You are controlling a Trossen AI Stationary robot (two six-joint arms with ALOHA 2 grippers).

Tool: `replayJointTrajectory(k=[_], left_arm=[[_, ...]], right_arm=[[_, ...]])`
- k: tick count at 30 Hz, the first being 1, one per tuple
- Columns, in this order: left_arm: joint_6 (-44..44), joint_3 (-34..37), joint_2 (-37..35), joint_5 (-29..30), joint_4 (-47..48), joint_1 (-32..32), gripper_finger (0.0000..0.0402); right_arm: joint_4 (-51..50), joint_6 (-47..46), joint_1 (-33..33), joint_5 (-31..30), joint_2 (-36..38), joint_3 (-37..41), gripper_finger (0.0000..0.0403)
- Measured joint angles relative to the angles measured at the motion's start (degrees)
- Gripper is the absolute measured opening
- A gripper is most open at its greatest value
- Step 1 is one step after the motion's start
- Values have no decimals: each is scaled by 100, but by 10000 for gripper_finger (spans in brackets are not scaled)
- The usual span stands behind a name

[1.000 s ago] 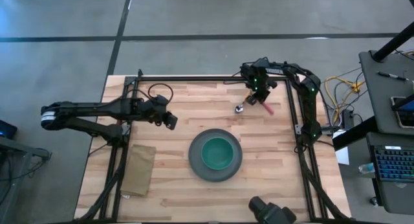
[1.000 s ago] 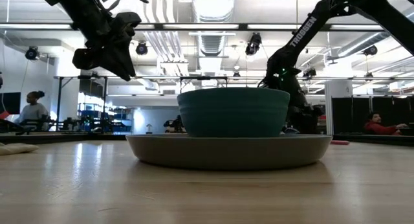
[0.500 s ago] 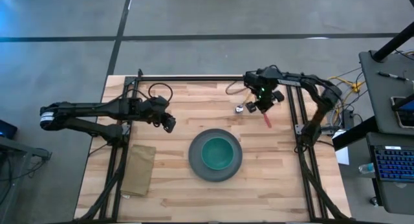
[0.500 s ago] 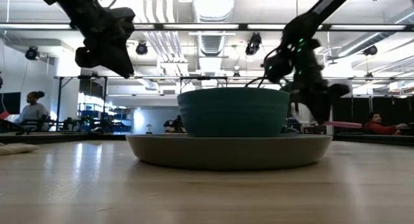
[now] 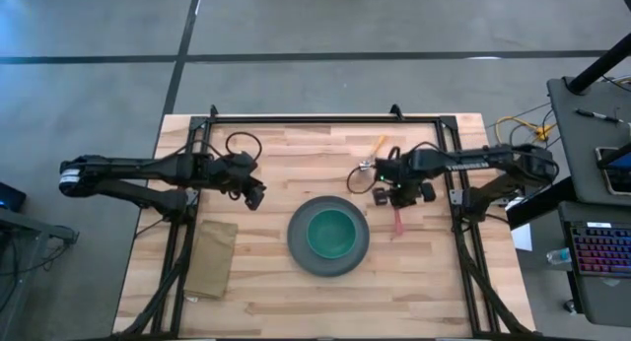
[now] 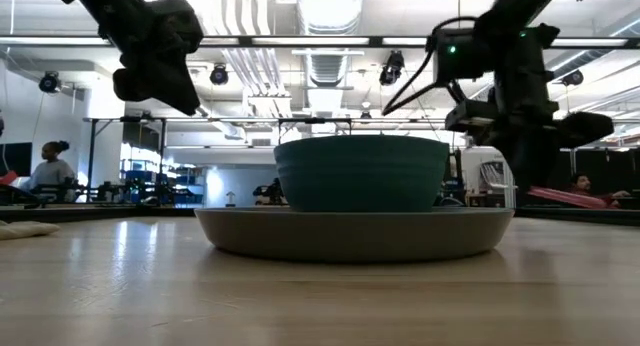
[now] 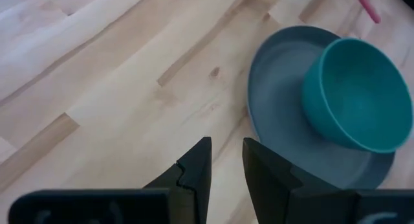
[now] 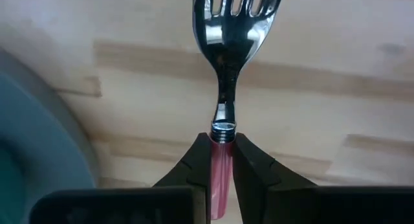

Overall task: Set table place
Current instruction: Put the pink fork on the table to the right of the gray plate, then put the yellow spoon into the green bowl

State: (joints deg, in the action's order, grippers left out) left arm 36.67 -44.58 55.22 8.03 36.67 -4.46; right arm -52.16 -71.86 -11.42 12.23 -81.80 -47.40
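The teal bowl [image 5: 331, 233] sits in the round grey plate [image 5: 300, 244] at mid-table; both also show in the low view, the bowl [image 6: 360, 173] on the plate [image 6: 352, 232]. My right gripper [image 5: 399, 193] hovers just right of the plate, shut on the pink-handled fork [image 5: 397, 221]. The orange-handled spoon [image 5: 373, 152] lies flat on the table [image 5: 286, 154] just beyond that gripper. My left gripper [image 5: 254, 195] hangs above the table left of the plate, its fingers [image 7: 197, 169] a little apart with nothing between them. My right gripper pinches the fork's pink handle [image 8: 220, 160] between its two fingers, right where the handle meets the metal neck. The fingers come from above, pointing down, and lie across the fork. The fork is lifted clear of the table, near level, its handle [image 6: 566, 196] sticking out toward the near edge.
A tan folded cloth [image 5: 212, 257] lies at the near left of the table. Black frame rails [image 5: 446, 173] run along the table's edges. Bare wood lies right of the plate [image 5: 414, 252] and near the front edge.
My right gripper has carried the fork from the far right part of the table toward the near edge, up beside the plate's right. Its wrist has rolled, so the pink handle, which pointed right, now points toward the near edge. The spoon stays where it lay.
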Motion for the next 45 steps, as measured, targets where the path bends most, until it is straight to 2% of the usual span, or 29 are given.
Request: replayJointTrajectory(k=[11,17,27,34,38,41,45], left_arm=[[252,0,0,7,4,478,73],[404,-15,-16,40,8,753,73],[708,-28,-91,311,7,1104,73],[798,-22,-95,508,7,1243,73],[784,-22,-95,576,4,1245,73],[773,-24,-96,584,-2,1245,73],[742,-24,-96,605,-13,1243,73]], right_arm=[[964,-1111,1096,-22,-411,96,30],[1251,-1375,1415,-5,-874,98,30],[1536,-1842,1563,-70,-953,68,82],[1488,-1965,1709,-79,-868,-31,89],[1168,-1884,1711,-525,-620,-326,90],[664,-1610,1500,-927,-425,-657,90],[189,-964,803,-1195,-360,-1044,90]])
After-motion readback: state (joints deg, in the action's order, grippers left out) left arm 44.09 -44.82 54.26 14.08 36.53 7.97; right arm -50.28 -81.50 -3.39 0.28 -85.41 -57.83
